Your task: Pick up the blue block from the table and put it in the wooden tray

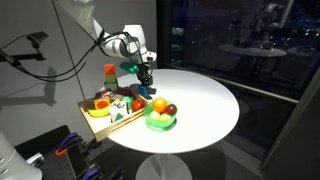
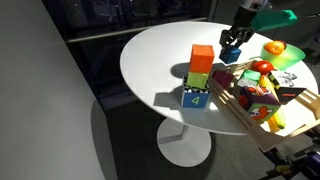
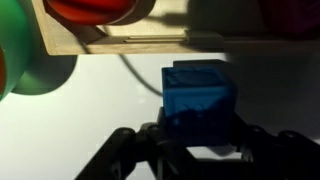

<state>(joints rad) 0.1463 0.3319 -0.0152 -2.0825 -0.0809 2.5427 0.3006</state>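
The blue block point(image 3: 198, 92) is a small solid blue cube that sits between my gripper's point(image 3: 198, 128) two dark fingers, which press on its sides. In both exterior views the gripper point(image 1: 146, 80) point(image 2: 232, 48) is low over the white table point(image 1: 205, 110) point(image 2: 160, 50), just beside the wooden tray point(image 1: 112, 127) point(image 2: 236, 106). The block point(image 2: 231, 57) shows at the fingertips. The tray's light-wood wall point(image 3: 130, 40) lies just beyond the block in the wrist view. The block does not touch the table.
The tray holds several toy fruits and blocks. A green bowl point(image 1: 160, 124) point(image 2: 291, 58) with an orange ball stands next to the tray. A stack of orange, green and numbered blue blocks point(image 2: 200, 75) stands by the tray's other end.
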